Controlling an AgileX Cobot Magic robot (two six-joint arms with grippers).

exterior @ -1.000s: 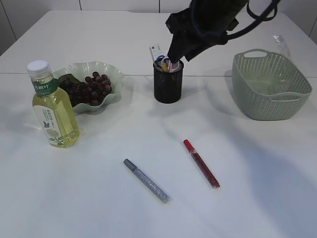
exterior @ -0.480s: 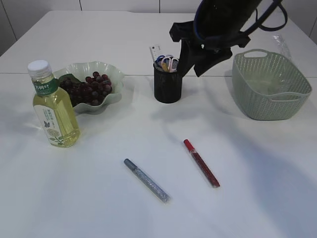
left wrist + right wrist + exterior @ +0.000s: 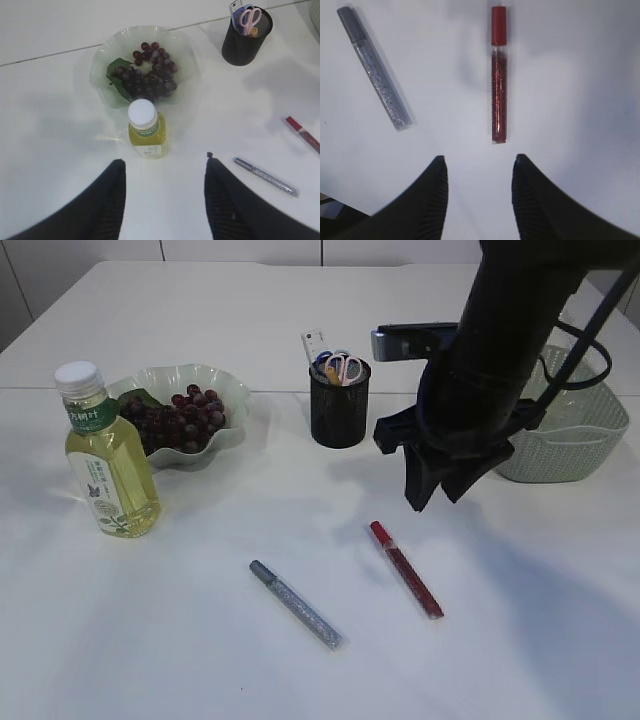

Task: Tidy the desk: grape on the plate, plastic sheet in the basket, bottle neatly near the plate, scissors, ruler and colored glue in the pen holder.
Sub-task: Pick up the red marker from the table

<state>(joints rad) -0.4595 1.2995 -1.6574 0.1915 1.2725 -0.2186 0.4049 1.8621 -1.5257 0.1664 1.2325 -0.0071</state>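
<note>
Right gripper (image 3: 432, 492) hangs above the desk (image 3: 150, 660) near its middle, jaws parted and empty, fingers (image 3: 434, 195) pointing down just beyond the red glue pen (image 3: 406, 569); wrist view puts that pen (image 3: 498, 75) straight ahead of the gap, not touched. Silver glue pen (image 3: 295, 604) lies left of the red one, well apart from it, both flat toward the near edge. Left gripper (image 3: 165, 200) also stands apart with nothing between its fingers, held over the left side of the desk, looking down on the bottle (image 3: 145, 131). Bottle (image 3: 105, 455) stands upright, white cap on, just beside the near rim of the plate (image 3: 232, 388). Grapes (image 3: 180, 420) sit piled on the plate with a green leaf. Black pen holder (image 3: 340, 405) stands behind desk centre, holding pink-handled scissors (image 3: 343, 366) and a ruler (image 3: 314, 344), plus something yellow I cannot identify. Green basket (image 3: 590, 440) sits toward the right edge, partly hidden behind the right arm; contents not readable
</note>
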